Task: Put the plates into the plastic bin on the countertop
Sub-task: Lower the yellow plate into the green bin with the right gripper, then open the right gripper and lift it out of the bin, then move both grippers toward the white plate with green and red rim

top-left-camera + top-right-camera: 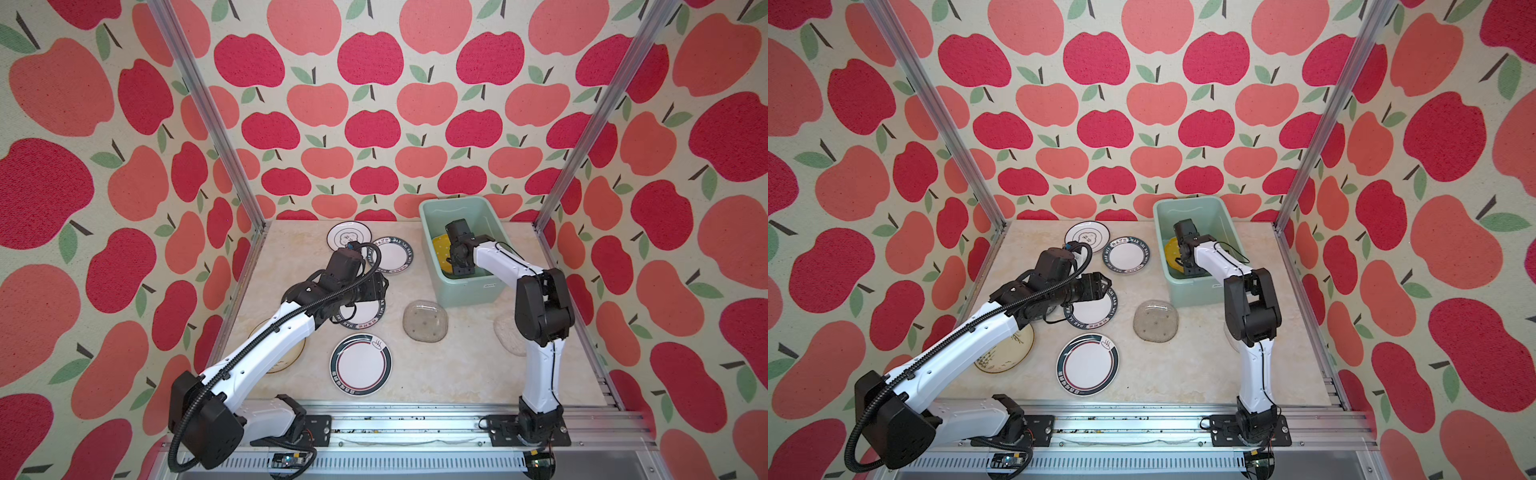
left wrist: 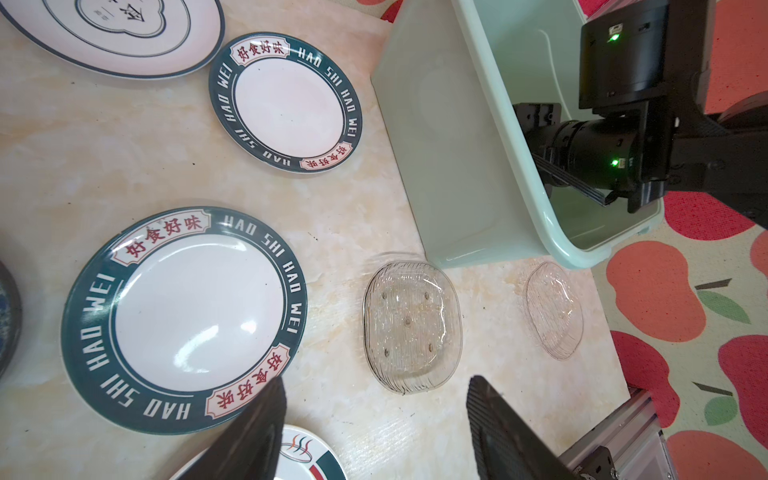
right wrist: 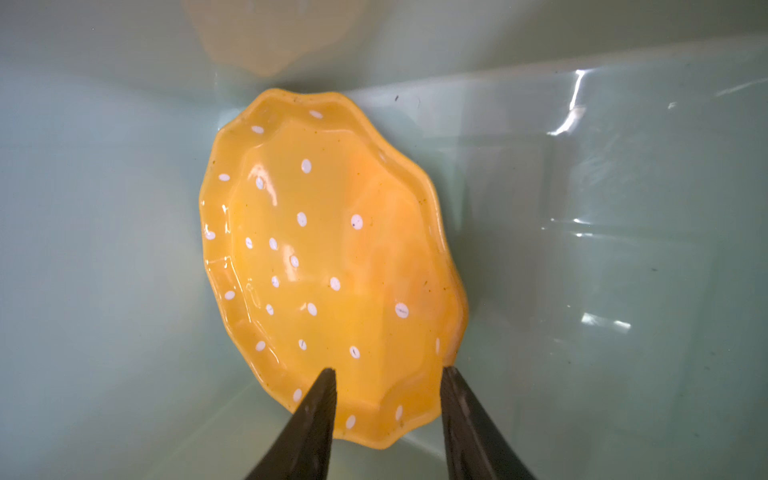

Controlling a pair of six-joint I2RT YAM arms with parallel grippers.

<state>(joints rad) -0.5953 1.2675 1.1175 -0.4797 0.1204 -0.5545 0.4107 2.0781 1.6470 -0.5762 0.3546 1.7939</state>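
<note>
The mint-green plastic bin [image 1: 465, 293] [image 1: 1196, 293] stands at the back right of the countertop [image 1: 457, 374]. A yellow dotted plate [image 3: 328, 257] [image 1: 439, 248] lies inside it, leaning on a wall. My right gripper [image 3: 388, 370] [image 1: 459, 270] reaches down into the bin, its jaws parted over the plate's near edge. My left gripper [image 2: 378, 380] [image 1: 1104, 286] hangs open and empty above a lettered plate [image 2: 187, 320] [image 1: 365, 318]. Out on the countertop are another lettered plate [image 1: 392, 255], an emblem plate [image 1: 345, 235], a ring-rimmed plate [image 1: 360, 365] and a clear glass plate [image 1: 424, 322].
A second clear glass plate [image 2: 555, 309] lies by the right arm's elbow. A cream plate [image 1: 1005, 353] sits partly under the left arm. Aluminium rails [image 1: 415, 424] run along the front, and apple-patterned walls [image 1: 374, 124] close in the other sides.
</note>
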